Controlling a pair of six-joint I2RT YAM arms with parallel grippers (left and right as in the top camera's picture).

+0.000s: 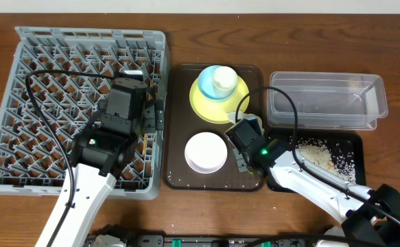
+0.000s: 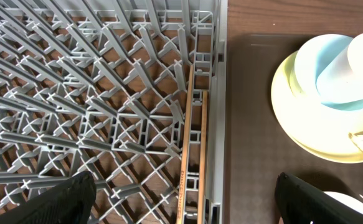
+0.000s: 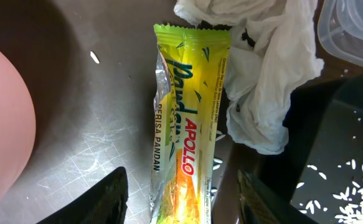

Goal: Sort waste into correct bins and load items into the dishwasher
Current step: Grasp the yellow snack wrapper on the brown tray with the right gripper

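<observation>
Chopsticks (image 2: 192, 149) racked, rice (image 1: 323, 154) binned; plate (image 1: 203, 104), cup (image 1: 210, 75), bowl (image 1: 206, 151), wrapper (image 3: 187, 124), tissue (image 3: 262, 81) left to be sorted; left tool (image 2: 187, 199), right tool (image 3: 184, 199) released

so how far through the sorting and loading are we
Done: the chopsticks lie in the dish rack, and rice crumbs are in the black tray. In hand: the right end effector, open, straddles the snack wrapper on the brown tray, not yet gripping. Left: the tissue beside it, plus the yellow plate, blue cup and white bowl, all on that tray.
</observation>
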